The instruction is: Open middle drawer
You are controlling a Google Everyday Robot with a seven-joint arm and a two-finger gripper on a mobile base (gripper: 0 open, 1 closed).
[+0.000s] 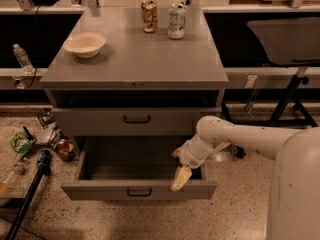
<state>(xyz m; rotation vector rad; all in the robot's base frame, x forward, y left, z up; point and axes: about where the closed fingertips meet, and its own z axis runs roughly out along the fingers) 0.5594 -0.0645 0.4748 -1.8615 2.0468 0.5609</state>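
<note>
Middle drawer (100, 190), the wide, shallow grey metal one with the low flat front and a small black bar handle (139, 191), stands well out from the grey metal cabinet (150, 59). From where I stand part of its floor is on view, and it looks bare. Its front sits far forward of the taller-fronted grey drawer (90, 121) above it, whose own handle is untouched by the robot.

The robot's gripper (181, 178), cream-coloured at the tip, hangs at the end of the white arm (250, 136). It points down at the top edge of the open drawer's front, to the right of the handle and not on it. The pincer is spread, but I cannot tell whether it is touching the metal or is just above it.

By my reckoning the job is as good as done, since the drawer is open about as far as anyone would want. All that seems left is for the arm to lift clear of the front without nudging it back in.

A pale round bowl (84, 44) and two drink cans (148, 15) sit on the cabinet top, well away from the arm.
</note>
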